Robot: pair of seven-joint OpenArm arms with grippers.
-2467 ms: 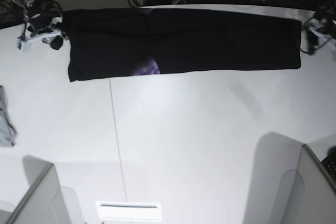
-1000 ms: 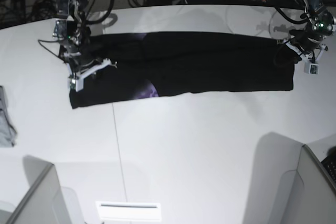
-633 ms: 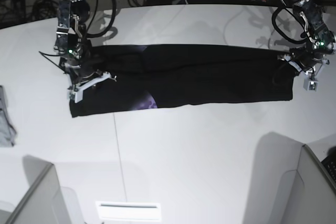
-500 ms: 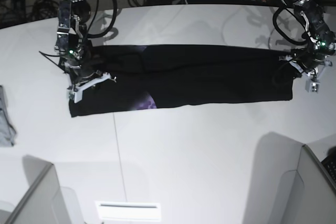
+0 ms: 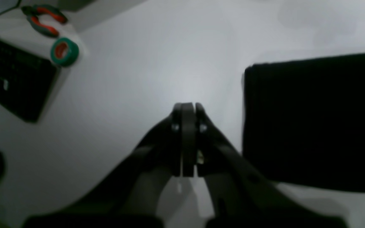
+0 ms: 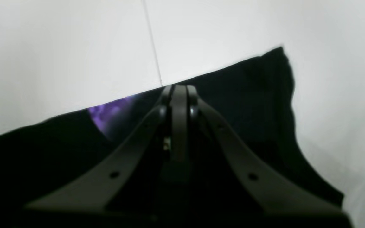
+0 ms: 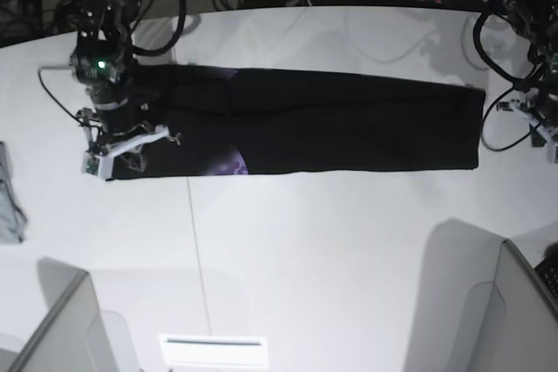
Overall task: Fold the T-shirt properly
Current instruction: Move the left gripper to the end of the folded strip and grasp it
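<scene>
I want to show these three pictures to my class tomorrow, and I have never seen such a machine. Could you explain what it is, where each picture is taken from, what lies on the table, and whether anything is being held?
It is a robot with two arms, each ending in a two-fingered gripper. One picture looks down on the whole white table; the other two come from cameras on the arms' wrists, looking along the fingers.

On the table lies a black T-shirt, folded into a long band. A grey cloth piece sits at the edge.

The right gripper is shut, above one end of the shirt. The left gripper is shut too, over bare table beside the other end. Neither appears to hold anything. The left wrist view also shows a tape roll and pliers.
</scene>
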